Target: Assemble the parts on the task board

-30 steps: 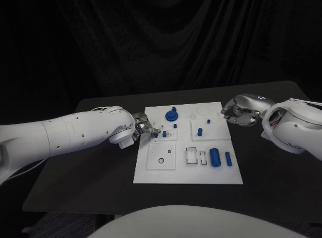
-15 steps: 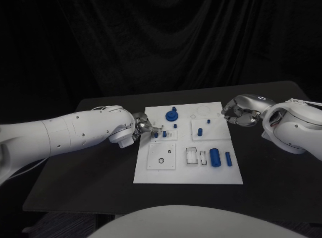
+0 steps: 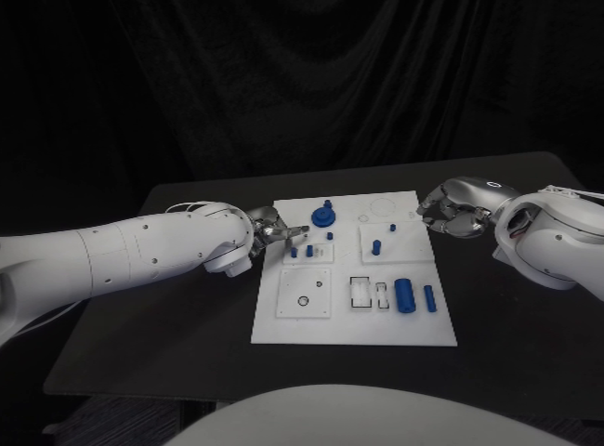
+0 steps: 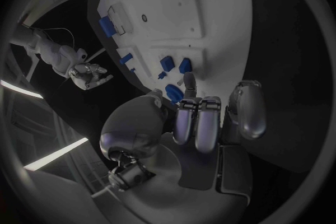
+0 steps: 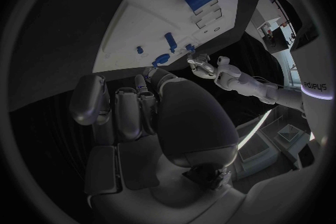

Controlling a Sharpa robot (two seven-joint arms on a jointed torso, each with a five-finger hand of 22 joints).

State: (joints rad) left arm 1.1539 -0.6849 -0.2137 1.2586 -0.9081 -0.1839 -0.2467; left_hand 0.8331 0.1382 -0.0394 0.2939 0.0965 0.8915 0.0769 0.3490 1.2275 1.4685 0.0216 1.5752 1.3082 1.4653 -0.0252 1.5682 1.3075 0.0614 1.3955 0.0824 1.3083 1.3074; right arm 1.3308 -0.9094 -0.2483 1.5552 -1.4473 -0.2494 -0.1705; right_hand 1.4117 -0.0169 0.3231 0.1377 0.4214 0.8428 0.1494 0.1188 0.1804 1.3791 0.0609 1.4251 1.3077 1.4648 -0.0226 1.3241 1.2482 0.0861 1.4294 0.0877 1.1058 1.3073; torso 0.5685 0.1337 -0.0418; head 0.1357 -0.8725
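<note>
The white task board (image 3: 356, 321) lies mid-table. In it stand a round blue part (image 3: 323, 217) with a peg on top and several small blue pegs, two of them (image 3: 301, 249) near its left edge. A thick blue cylinder (image 3: 402, 294) and a thin one (image 3: 428, 297) lie at its lower right. My left hand (image 3: 268, 227) hovers at the board's left edge beside the two pegs, fingers loosely bent and holding nothing; the wrist view has its fingertips (image 4: 189, 81) just short of the blue parts (image 4: 173, 91). My right hand (image 3: 448, 216) sits off the board's right edge, curled into a fist (image 5: 154, 117) with nothing in it.
The black table (image 3: 168, 334) runs wide to the left and in front of the board. My left forearm (image 3: 128, 255) lies across the table's left side, and my right forearm (image 3: 557, 237) covers the right side. A rectangular slot (image 3: 361, 292) and a round hole (image 3: 302, 300) sit in the board's lower half.
My left hand has moved only slightly and is still beside the two small pegs near the board's left edge. The right hand has stayed put.
</note>
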